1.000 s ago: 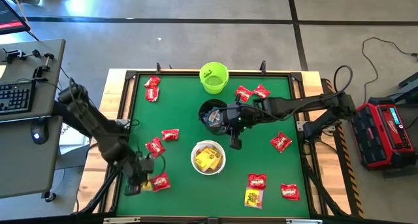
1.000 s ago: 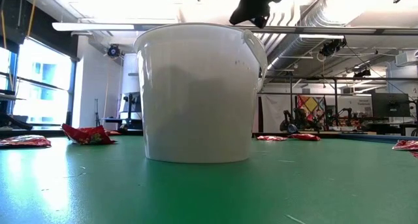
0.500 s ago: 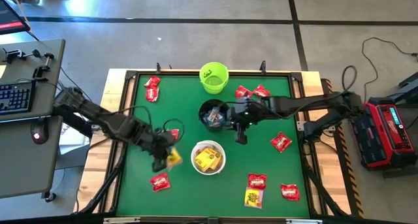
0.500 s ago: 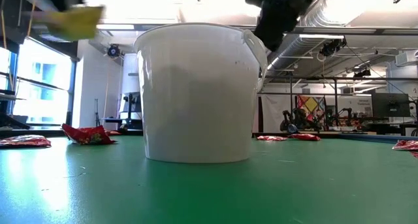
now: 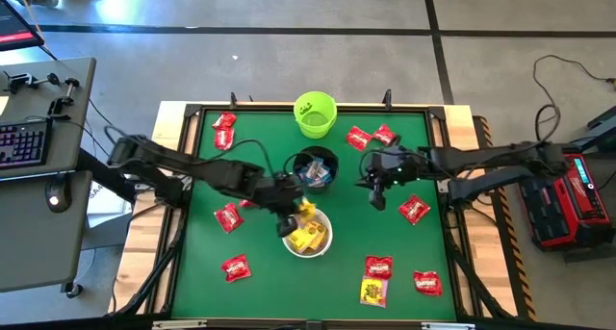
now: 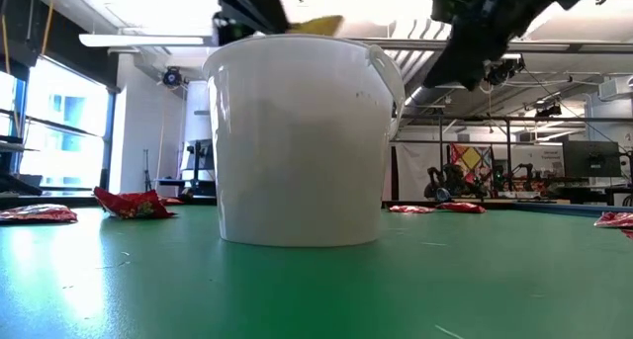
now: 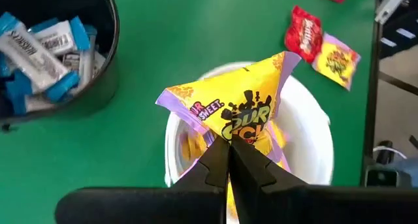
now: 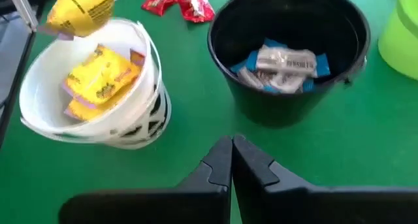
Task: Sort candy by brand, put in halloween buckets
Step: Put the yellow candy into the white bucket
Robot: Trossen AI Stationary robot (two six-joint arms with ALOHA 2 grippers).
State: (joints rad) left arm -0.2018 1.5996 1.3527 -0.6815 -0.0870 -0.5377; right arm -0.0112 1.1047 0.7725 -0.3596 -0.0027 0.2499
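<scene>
The left gripper (image 7: 228,160) pinches a yellow packet (image 7: 241,113) over the white bucket (image 5: 307,232). The right gripper (image 8: 232,160), clamped empty, hovers right of the black bucket (image 8: 287,51), whose blue-and-white candies (image 8: 284,66) the wrist and high views reveal.

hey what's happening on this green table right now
Two robot arms are sorting candy into buckets. The left gripper is shut on a yellow packet, holding it over the white bucket, which already holds yellow packets. The black bucket holds blue-and-white candies. The right gripper is shut and empty, beside the black bucket. Red packets lie around the table.
</scene>
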